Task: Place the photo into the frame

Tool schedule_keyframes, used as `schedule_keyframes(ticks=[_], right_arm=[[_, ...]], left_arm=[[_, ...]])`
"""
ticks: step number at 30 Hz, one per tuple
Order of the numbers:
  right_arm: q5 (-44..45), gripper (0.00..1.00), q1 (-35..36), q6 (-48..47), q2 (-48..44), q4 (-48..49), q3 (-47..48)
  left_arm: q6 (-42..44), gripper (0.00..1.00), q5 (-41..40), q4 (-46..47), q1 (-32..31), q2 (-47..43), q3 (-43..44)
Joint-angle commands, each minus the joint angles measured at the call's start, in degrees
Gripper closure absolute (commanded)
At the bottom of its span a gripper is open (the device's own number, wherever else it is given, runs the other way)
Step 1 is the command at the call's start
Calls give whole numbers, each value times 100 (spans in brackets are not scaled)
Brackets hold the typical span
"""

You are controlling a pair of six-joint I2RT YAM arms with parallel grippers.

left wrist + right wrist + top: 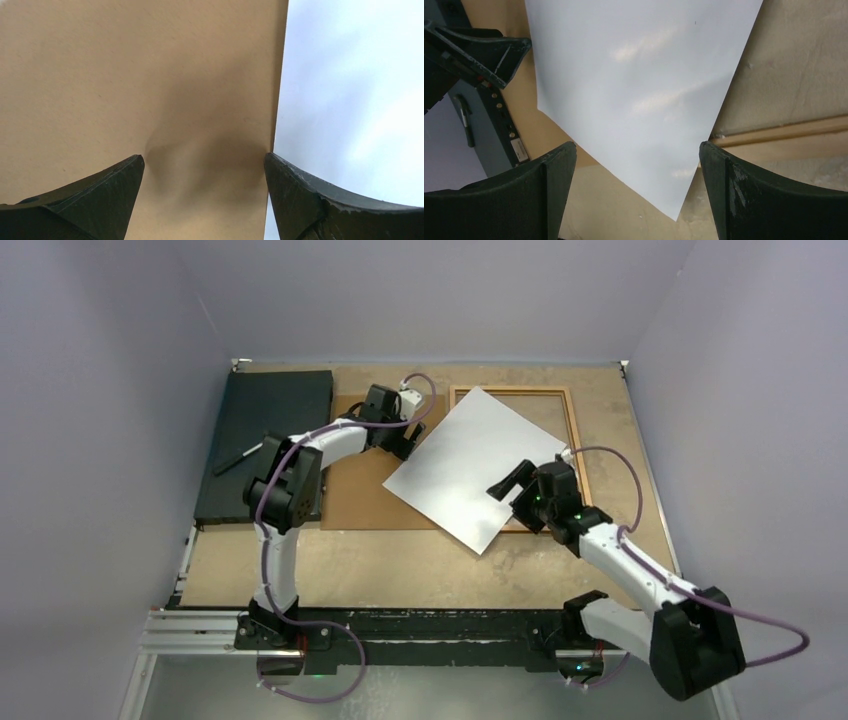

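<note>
The photo lies slantwise with its plain white side up; its print does not show. It rests partly over the orange-brown frame at the back right and partly over the brown backing board. My left gripper is open and empty, low over the backing board, its right finger at the photo's left edge. My right gripper is open and empty above the photo's near right part. In the right wrist view the photo's near corner points between the jaws, with the frame's border to the right.
A dark grey-black mat lies at the back left with a thin black pen-like object on it. The backing board lies between the mat and the frame. Grey walls close in the table on three sides.
</note>
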Motion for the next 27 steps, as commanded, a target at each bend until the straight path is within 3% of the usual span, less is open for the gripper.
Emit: schedule_keyframes(ticks=[1, 10, 21, 27], right_arm=[[-428, 7, 21, 17, -854, -896, -472], [-894, 9, 16, 28, -1813, -1541, -1159], [-1749, 11, 16, 282, -1208, 563, -1900], [-1403, 27, 20, 380, -1888, 240, -1663]], left_arm=[[-127, 12, 288, -187, -120, -463, -396], [-213, 13, 365, -166, -254, -869, -876], [-165, 14, 340, -171, -290, -1081, -1146], [-143, 15, 432, -210, -336, -1092, -1205]])
